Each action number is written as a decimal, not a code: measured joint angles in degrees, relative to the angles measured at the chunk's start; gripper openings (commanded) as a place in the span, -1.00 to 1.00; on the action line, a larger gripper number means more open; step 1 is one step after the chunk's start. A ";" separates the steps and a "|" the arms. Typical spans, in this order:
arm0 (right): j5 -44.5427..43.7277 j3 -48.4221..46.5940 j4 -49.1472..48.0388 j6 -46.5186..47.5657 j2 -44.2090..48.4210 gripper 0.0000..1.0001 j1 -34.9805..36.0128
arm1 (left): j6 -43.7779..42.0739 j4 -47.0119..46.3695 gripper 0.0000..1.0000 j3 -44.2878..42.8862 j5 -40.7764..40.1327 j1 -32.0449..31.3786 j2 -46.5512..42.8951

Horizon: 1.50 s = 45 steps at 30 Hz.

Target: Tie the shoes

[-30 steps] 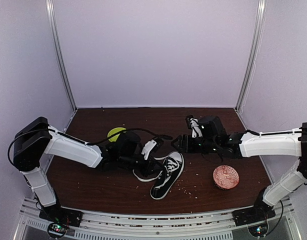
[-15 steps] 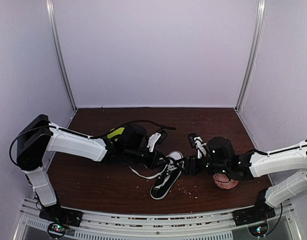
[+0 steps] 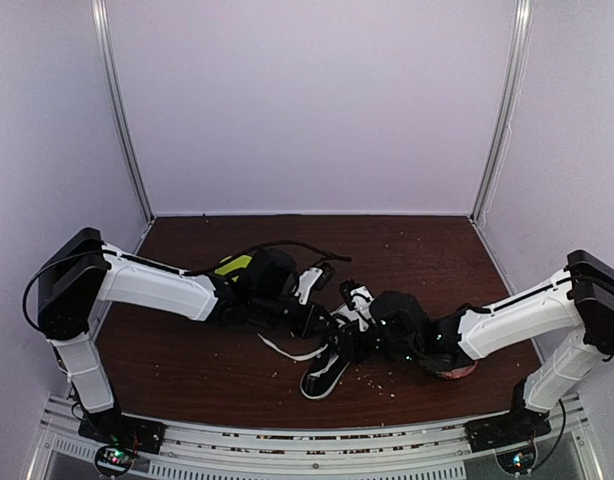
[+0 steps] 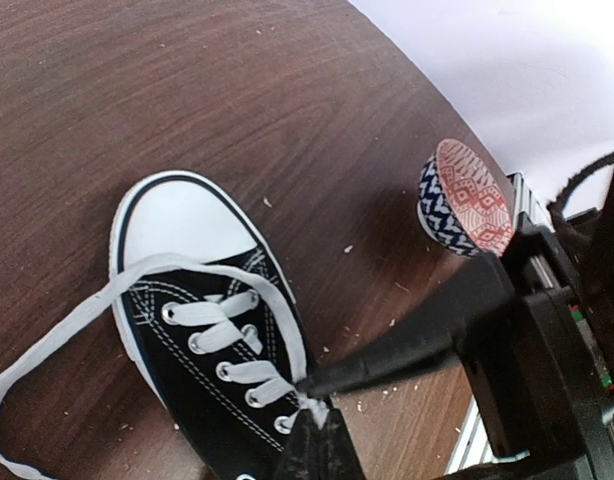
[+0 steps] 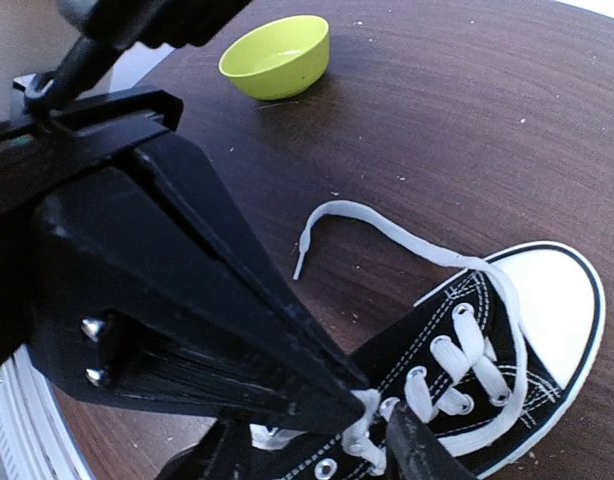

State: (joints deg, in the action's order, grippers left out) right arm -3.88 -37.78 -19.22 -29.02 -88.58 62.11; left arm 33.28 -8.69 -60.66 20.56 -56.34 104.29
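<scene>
The shoe [image 3: 320,374] is a black canvas sneaker with a white toe cap [image 4: 177,215], lying on the brown table. My left gripper [image 4: 315,415] is shut on a white lace at the shoe's upper eyelets [image 4: 272,395]. In the top view my left gripper [image 3: 327,325] meets my right gripper [image 3: 349,336] over the shoe. My right gripper [image 5: 387,430] has its jaws apart, one finger [image 5: 419,452] beside the pinched lace [image 5: 365,422]. Its finger [image 4: 407,345] touches the lace at the left fingertips. A loose lace end [image 5: 317,228] lies on the table.
A lime green bowl [image 3: 230,266] [image 5: 275,55] sits behind the left arm. A red-patterned bowl [image 4: 465,198] [image 3: 453,369] stands right of the shoe, partly under the right forearm. Crumbs dot the table near the shoe. White walls enclose the table.
My right arm has swung from the back right down to the shoe, and its jaws have narrowed. My left gripper moved right onto the laces and stays shut.
</scene>
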 measured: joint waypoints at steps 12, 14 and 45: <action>-4.83 -1.49 1.90 -0.76 -1.46 -1.00 0.94 | 0.57 -0.28 -1.00 0.00 -0.50 0.35 0.24; -5.35 -1.49 1.99 -0.98 -1.49 -1.00 0.94 | 0.68 -0.33 -1.00 -0.04 -0.55 0.35 0.24; -7.93 -0.83 -0.74 -2.47 -1.62 -1.00 0.98 | -10.71 27.61 -0.01 -8.11 -27.21 7.13 2.84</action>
State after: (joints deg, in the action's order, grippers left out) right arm -11.81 -38.61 -19.97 -31.48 -90.19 63.09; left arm 22.57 18.92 -68.77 -6.66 -49.21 107.13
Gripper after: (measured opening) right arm 0.009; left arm 0.493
